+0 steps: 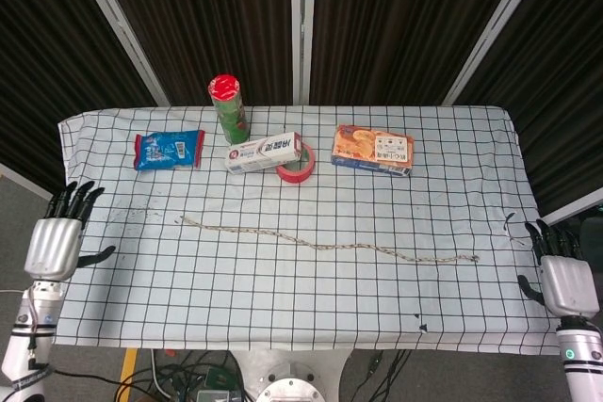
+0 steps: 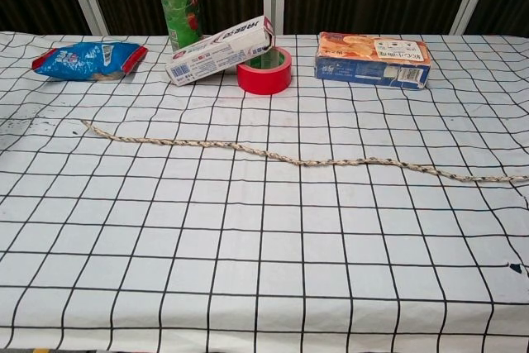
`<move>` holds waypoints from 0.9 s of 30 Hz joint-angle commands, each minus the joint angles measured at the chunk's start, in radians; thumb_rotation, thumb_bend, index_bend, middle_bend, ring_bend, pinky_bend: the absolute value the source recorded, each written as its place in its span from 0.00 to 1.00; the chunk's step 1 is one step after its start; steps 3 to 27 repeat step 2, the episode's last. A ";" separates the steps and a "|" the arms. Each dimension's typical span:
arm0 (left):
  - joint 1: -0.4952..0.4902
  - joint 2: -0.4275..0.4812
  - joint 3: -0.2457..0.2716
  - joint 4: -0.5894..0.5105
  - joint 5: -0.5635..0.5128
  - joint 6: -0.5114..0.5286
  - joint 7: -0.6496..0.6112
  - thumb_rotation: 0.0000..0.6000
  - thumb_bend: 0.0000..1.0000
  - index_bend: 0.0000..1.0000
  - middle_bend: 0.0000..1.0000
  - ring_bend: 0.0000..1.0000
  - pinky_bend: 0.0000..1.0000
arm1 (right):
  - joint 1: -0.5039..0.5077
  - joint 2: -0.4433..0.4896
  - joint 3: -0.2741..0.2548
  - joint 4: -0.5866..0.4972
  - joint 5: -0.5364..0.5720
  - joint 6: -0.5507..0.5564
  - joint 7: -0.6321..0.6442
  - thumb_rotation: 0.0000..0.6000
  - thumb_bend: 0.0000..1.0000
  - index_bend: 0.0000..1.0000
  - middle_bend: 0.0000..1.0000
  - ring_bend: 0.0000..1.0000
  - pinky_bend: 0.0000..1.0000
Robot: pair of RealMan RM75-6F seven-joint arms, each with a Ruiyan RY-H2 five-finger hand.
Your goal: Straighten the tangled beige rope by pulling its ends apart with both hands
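Checked tablecloth [image 1: 283, 289]: 1 beige rope [image 1: 325, 246], 2 empty, spread robot hands.

Count: 1 rope [image 1: 325, 244], 1 green can [image 1: 229, 108], 1 blue packet [image 1: 169, 149], 1 toothpaste box [image 1: 264, 152], 1 red tape roll [image 1: 296, 165], 1 orange box [image 1: 373, 149], 2 hands: left hand [image 1: 55, 240], right hand [image 1: 566, 279].

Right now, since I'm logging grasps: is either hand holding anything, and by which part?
Nothing is held. The left hand and right hand are open beside the table edges, fingers apart, and the beige rope lies free on the cloth.

Bright even light, soft shadows, perhaps slight edge distortion.
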 commanded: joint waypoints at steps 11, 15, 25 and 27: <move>0.056 0.003 0.038 0.070 0.061 0.050 -0.079 1.00 0.00 0.12 0.06 0.00 0.11 | -0.006 -0.003 -0.002 0.002 -0.012 0.009 -0.001 1.00 0.25 0.00 0.00 0.00 0.00; 0.056 0.003 0.038 0.070 0.061 0.050 -0.079 1.00 0.00 0.12 0.06 0.00 0.11 | -0.006 -0.003 -0.002 0.002 -0.012 0.009 -0.001 1.00 0.25 0.00 0.00 0.00 0.00; 0.056 0.003 0.038 0.070 0.061 0.050 -0.079 1.00 0.00 0.12 0.06 0.00 0.11 | -0.006 -0.003 -0.002 0.002 -0.012 0.009 -0.001 1.00 0.25 0.00 0.00 0.00 0.00; 0.056 0.003 0.038 0.070 0.061 0.050 -0.079 1.00 0.00 0.12 0.06 0.00 0.11 | -0.006 -0.003 -0.002 0.002 -0.012 0.009 -0.001 1.00 0.25 0.00 0.00 0.00 0.00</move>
